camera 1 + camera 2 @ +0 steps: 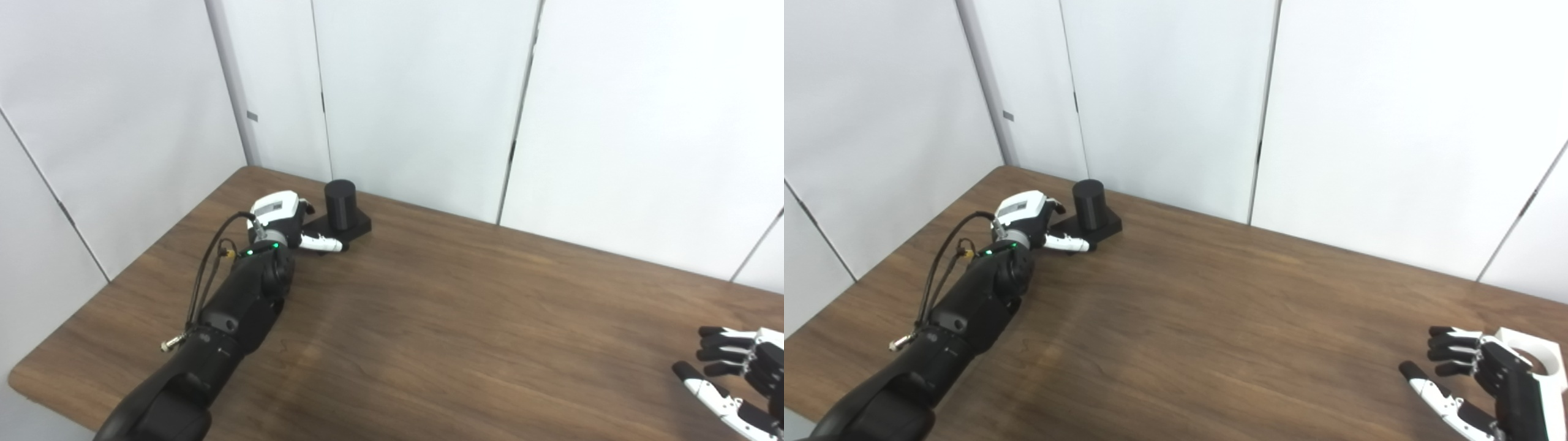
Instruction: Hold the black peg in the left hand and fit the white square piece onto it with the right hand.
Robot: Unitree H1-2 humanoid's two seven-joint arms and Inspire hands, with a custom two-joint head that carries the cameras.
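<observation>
Reaching across the wooden table point(429, 318), the left hand point(283, 220) sits just beside the upright black peg point(340, 204), grip unclear; the right hand point(1482, 373) hangs beside the white square piece point(1540, 362).

The peg point(342, 205) stands far left on the table point(429, 331), the square piece point(1534, 362) near right.

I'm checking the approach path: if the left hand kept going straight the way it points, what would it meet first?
Most likely the black peg on its square base, just beyond the left hand; whether they already touch is unclear.
</observation>
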